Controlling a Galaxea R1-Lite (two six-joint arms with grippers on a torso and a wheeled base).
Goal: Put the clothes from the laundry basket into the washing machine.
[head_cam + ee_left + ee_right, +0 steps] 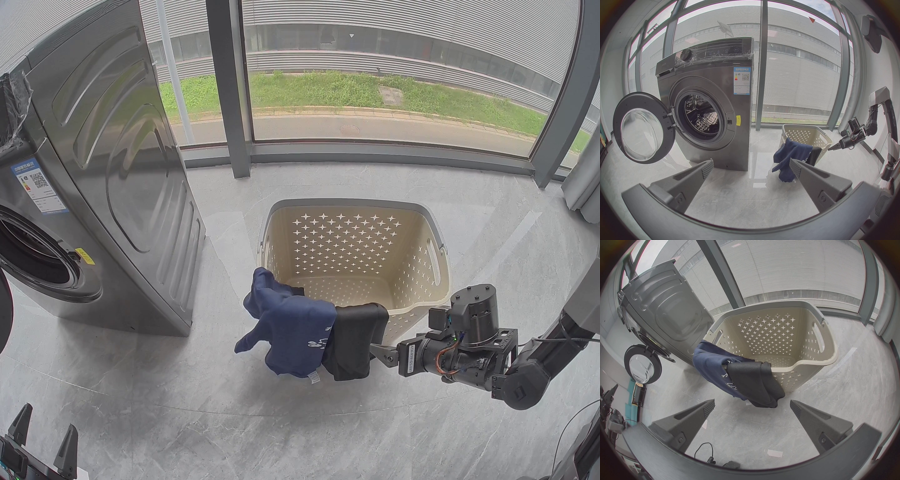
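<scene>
The left gripper (751,160) and the right gripper (751,401) are held spread, empty. A rumpled navy garment (290,328) and a black garment (353,340) are draped over the near rim of the cream, star-perforated laundry basket (439,262).

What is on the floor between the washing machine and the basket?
Nothing. In the head view the grey floor between the washing machine and the laundry basket is bare.
</scene>
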